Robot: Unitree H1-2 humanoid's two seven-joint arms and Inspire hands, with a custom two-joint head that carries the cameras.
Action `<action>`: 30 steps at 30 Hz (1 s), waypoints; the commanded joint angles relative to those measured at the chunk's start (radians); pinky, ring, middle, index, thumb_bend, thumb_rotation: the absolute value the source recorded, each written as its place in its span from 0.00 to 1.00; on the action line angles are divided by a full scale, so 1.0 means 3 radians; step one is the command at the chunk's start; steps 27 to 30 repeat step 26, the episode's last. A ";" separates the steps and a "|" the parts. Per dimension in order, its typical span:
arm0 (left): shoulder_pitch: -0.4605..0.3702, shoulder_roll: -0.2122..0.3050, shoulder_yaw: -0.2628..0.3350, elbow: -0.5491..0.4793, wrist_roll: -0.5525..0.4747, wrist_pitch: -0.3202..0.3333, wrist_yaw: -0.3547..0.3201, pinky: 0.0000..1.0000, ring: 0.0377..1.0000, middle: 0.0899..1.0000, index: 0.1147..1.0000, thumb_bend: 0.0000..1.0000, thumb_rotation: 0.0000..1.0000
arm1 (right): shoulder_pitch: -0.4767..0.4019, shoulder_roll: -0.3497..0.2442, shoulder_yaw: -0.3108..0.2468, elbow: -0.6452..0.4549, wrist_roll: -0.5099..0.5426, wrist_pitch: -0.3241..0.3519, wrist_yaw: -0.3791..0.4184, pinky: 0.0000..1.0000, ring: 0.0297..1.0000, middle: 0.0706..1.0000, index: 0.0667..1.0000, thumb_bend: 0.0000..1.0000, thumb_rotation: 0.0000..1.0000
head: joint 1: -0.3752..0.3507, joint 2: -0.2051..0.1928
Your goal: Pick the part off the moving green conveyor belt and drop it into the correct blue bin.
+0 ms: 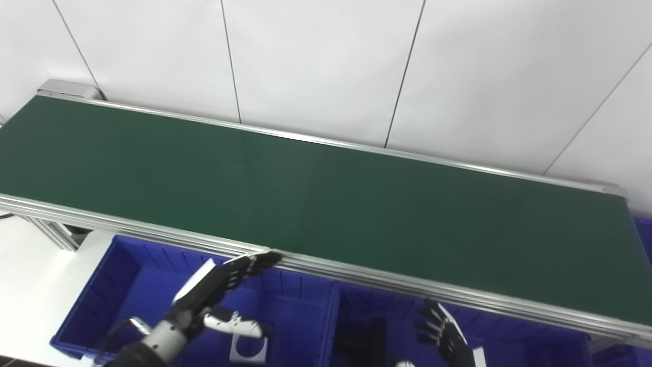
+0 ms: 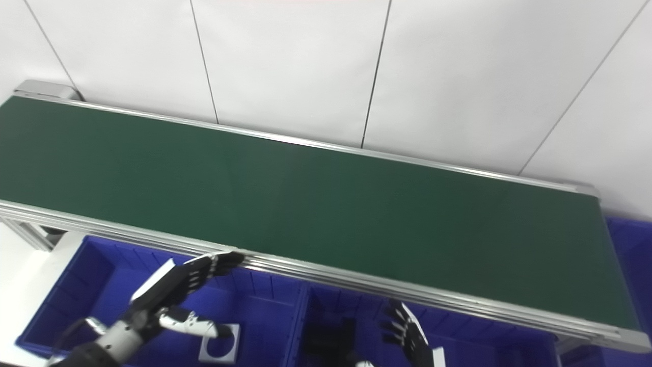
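Observation:
The green conveyor belt (image 1: 316,188) runs from upper left to lower right and carries no part in view. My left hand (image 1: 216,290) is open and empty, over the left blue bin (image 1: 97,300), fingertips near the belt's front rail. A white square part with a round hole (image 1: 248,349) lies in that bin below the hand. My right hand (image 1: 445,336) is open and empty, low over the middle blue bin (image 1: 530,344). A dark part (image 1: 364,341) lies in the middle bin, partly cut off.
The belt's aluminium front rail (image 1: 387,280) stands above the bins. A third blue bin (image 1: 644,234) shows at the right edge. A white wall lies behind the belt. A white table surface (image 1: 30,275) is at the lower left.

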 commanded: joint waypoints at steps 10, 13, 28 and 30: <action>-0.0252 -0.0223 -0.0018 0.0215 -0.0254 -0.0394 -0.0082 0.81 0.76 0.67 0.64 0.57 0.00 | 0.0066 0.0294 -0.0015 -0.0296 -0.0259 0.0001 -0.0250 0.66 0.75 0.80 0.83 0.61 0.13 | -0.0523 0.0153; -0.0266 -0.0246 0.0019 0.0274 -0.0292 -0.0400 -0.0077 0.84 0.77 0.66 0.62 0.55 0.00 | 0.0069 0.0342 -0.0032 -0.0322 -0.0294 0.0060 -0.0293 0.66 0.75 0.80 0.83 0.60 0.13 | -0.0565 0.0179; -0.0267 -0.0227 0.0131 0.0263 -0.0354 -0.0196 -0.0053 0.82 0.72 0.64 0.61 0.60 0.00 | 0.0013 0.0439 -0.0048 -0.0313 -0.0440 0.0166 -0.0419 0.64 0.73 0.78 0.80 0.63 0.13 | -0.0760 0.0217; -0.0267 -0.0227 0.0131 0.0263 -0.0354 -0.0196 -0.0053 0.82 0.72 0.64 0.61 0.60 0.00 | 0.0013 0.0439 -0.0048 -0.0313 -0.0440 0.0166 -0.0419 0.64 0.73 0.78 0.80 0.63 0.13 | -0.0760 0.0217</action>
